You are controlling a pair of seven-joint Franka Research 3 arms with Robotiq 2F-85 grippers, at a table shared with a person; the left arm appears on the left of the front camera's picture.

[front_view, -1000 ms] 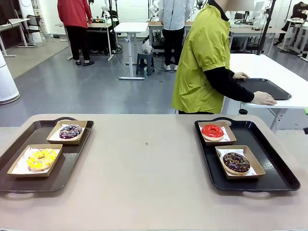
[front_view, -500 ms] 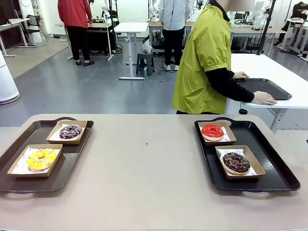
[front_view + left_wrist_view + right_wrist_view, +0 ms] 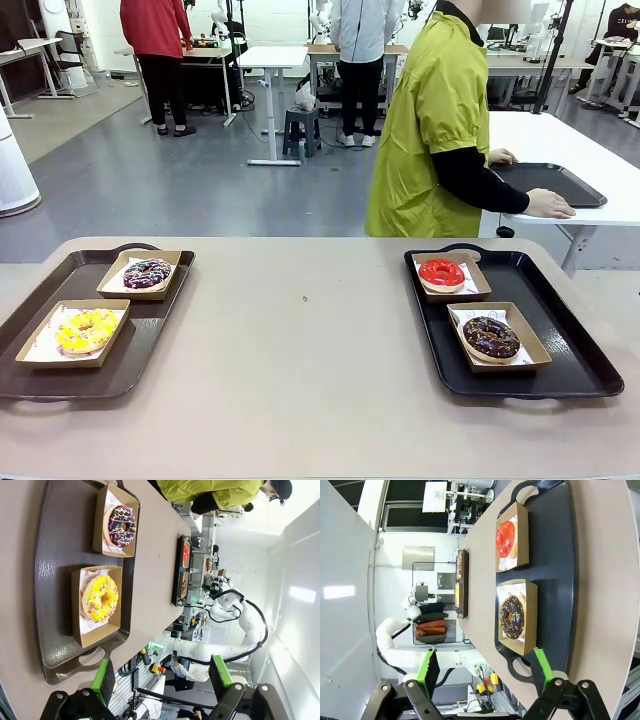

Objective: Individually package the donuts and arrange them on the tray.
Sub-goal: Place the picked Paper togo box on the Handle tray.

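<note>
Four donuts on the counter (image 3: 300, 380), each in its own box, two per tray. Left tray (image 3: 150, 340) at 9 o'clock: purple donut (image 3: 147, 272) in the far box, yellow donut (image 3: 86, 331) in the near box (image 3: 40, 350), just beside each other. Right tray (image 3: 570, 340) at 3 o'clock: red donut (image 3: 441, 272) in the far box, chocolate donut (image 3: 491, 337) in the near box (image 3: 530, 350), close together. Trays well apart, bare counter between.

Beyond the counter at 1 o'clock, a person in a yellow-green jacket (image 3: 430, 130), turned away, both hands on a third tray (image 3: 560, 185) on a white table (image 3: 600, 150) behind.

Left gripper (image 3: 162, 677) above the left tray's near end, jaws open wide, nothing between the green pads (image 3: 105, 680); yellow donut ahead of it at 11 o'clock in its own view. Right gripper (image 3: 484, 669) above the right tray's near handle, jaws likewise spread apart and empty; chocolate donut ahead of it, red one farther on.
</note>
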